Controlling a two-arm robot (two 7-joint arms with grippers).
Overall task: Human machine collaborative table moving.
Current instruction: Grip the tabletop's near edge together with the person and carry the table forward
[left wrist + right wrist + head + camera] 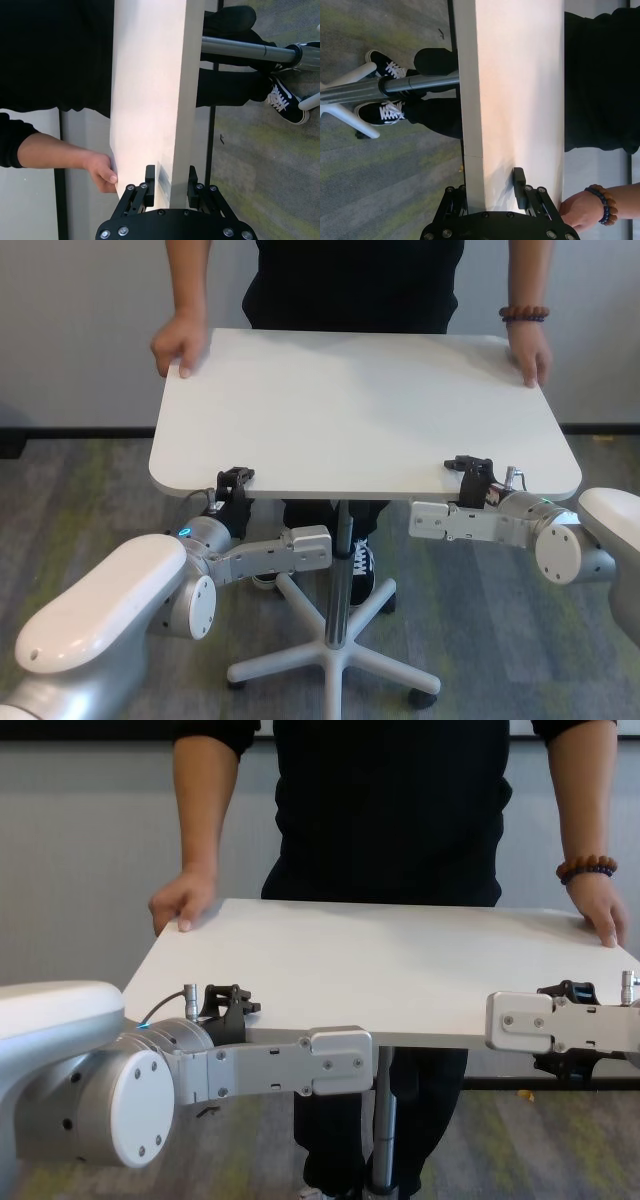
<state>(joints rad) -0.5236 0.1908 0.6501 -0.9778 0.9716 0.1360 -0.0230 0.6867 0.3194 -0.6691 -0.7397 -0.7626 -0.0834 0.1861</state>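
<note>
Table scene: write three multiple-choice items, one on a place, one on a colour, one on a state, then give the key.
1. Where does the left pincer sit on the table?
A. near edge
B. far edge
C. on the pole

2. What colour is the tabletop?
A. black
B. white
C. green

3. How is the right pincer?
A. open and clear
B. shut on the table
C. holding a cup

Key: 1 A, it is opposite the human; 2 B, plainly white; 3 B, its fingers clamp the near edge.

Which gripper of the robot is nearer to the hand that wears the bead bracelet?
The right gripper. It clamps the table edge on the same side as the braceleted hand; the left gripper clamps the opposite near corner.
</note>
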